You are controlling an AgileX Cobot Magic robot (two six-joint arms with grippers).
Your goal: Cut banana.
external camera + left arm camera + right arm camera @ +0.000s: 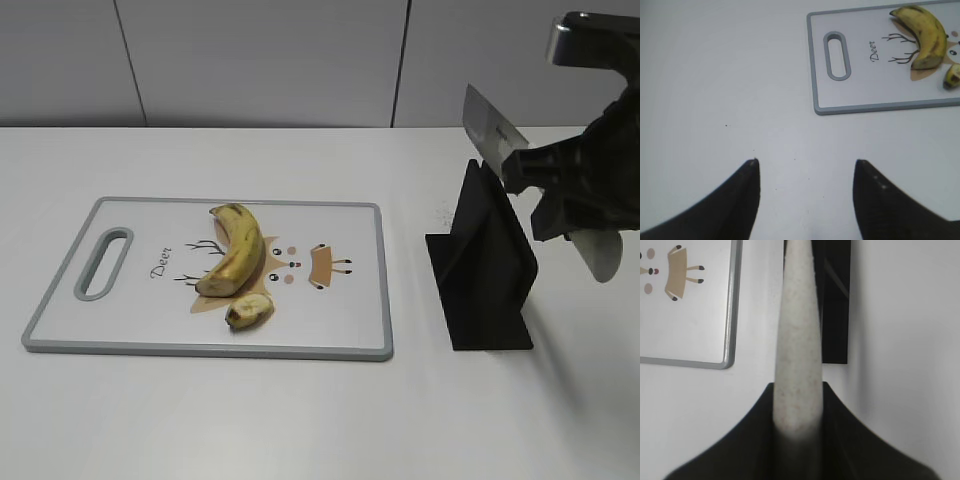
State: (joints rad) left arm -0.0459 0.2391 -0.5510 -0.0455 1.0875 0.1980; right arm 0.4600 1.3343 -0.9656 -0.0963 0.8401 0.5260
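Observation:
A yellow, brown-spotted banana (pixel 235 250) lies on the white cutting board (pixel 330 320), with a cut-off end piece (pixel 249 311) just in front of it. Both also show in the left wrist view, the banana (pixel 923 35) and the piece (pixel 953 76). My right gripper (pixel 545 180) is shut on a knife's speckled pale handle (pixel 796 355); the knife blade (pixel 488 125) points up-left above the black knife stand (pixel 485 270). My left gripper (pixel 806 167) is open and empty over bare table, left of the board.
The black knife stand (pixel 835 305) sits right of the cutting board (pixel 729 305). The board has a grey rim and a handle slot (pixel 105 262) at its left end. The white table meets a grey wall behind.

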